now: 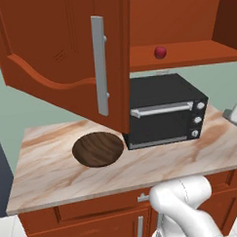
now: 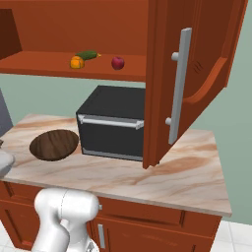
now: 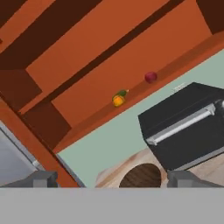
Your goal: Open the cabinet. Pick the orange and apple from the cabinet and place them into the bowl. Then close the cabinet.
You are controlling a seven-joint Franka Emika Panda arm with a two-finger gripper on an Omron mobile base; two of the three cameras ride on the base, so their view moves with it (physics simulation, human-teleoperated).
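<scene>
Cabinet [image 2: 197, 74] doors swung wide, shelf exposed; orange [image 2: 77, 62] beside green vegetable [image 2: 88, 54], apple [image 2: 117, 62] a little apart on same shelf, bowl [image 1: 98, 149] empty on counter [image 1: 54, 167] beside microwave [image 1: 164, 111]. Tool [image 3: 111, 179] spread wide, holding nothing. Approach orange level with shelf, straddle it clear of vegetable, close gently before lifting
</scene>
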